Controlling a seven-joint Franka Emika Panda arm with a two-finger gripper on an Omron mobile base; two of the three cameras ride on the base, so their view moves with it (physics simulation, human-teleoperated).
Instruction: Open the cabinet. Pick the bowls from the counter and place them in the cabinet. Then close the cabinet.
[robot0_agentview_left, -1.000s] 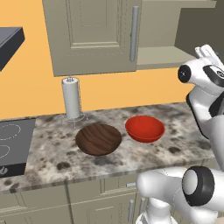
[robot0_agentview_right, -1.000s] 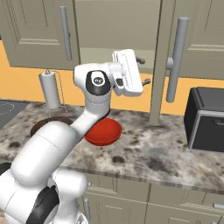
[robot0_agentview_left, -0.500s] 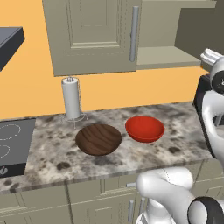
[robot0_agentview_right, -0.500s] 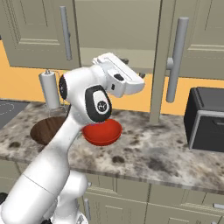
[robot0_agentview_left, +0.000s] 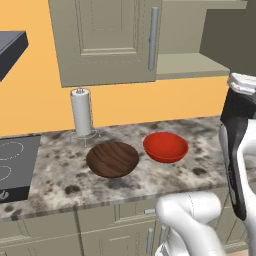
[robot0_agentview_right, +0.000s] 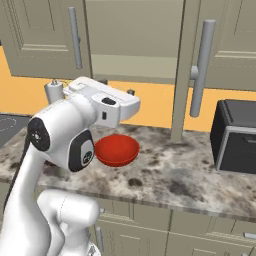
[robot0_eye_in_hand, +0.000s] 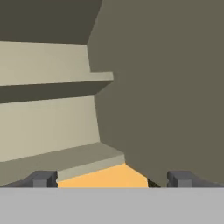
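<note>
Grey-beige cabinet (robot0_agentview_right: 150, 40) hangs above the surface (robot0_agentview_left: 65, 175) with one door (robot0_agentview_right: 192, 65) swung out edge-on, its long bar handle (robot0_agentview_right: 201, 67) facing the room, so the opening step looks done. In the hand view an inner shelf (robot0_eye_in_hand: 52, 81) and the cabinet floor show past the inside face of that door. The pincer (robot0_eye_in_hand: 111, 179) sits up at cabinet height, jaws spread wide and carrying nothing.

Picking up the first bowl appears to be the step in hand. That calls for swinging the arm down and away from the door, then lowering the spread jaws over one rim.

Both bowls rest on the speckled surface, just beside each other but apart. In the left base view the wider, dark wood-grain bowl (robot0_agentview_left: 112, 159) lies at about 7 o'clock from picture centre, the smaller glossy red bowl (robot0_agentview_left: 165, 147) at about 4 o'clock. A paper towel roll (robot0_agentview_left: 81, 112) stands upright at 11 o'clock from the brown one.
</note>
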